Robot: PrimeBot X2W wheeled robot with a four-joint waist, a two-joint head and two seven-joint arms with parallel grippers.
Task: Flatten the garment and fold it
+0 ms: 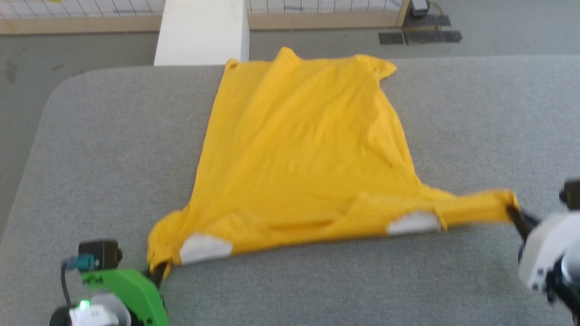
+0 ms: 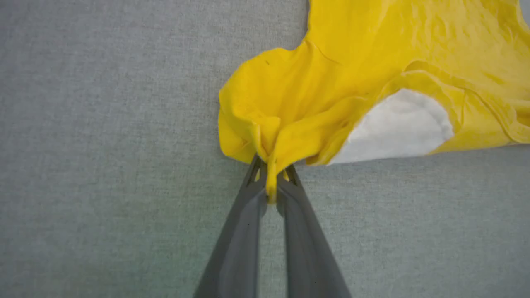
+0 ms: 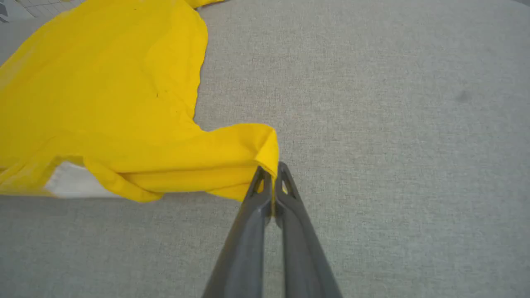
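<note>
Pinching the near left corner of the garment (image 1: 299, 149) in my left gripper (image 2: 271, 174) and its near right corner in my right gripper (image 3: 271, 174), both clamped on cloth, I see it spread over the middle of the bench (image 1: 476, 113) to its far edge.

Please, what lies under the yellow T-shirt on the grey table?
The grey table shows around the T-shirt, which lies on it. Two white patches peek out from its underside at the near edge; the rest beneath is covered.
</note>
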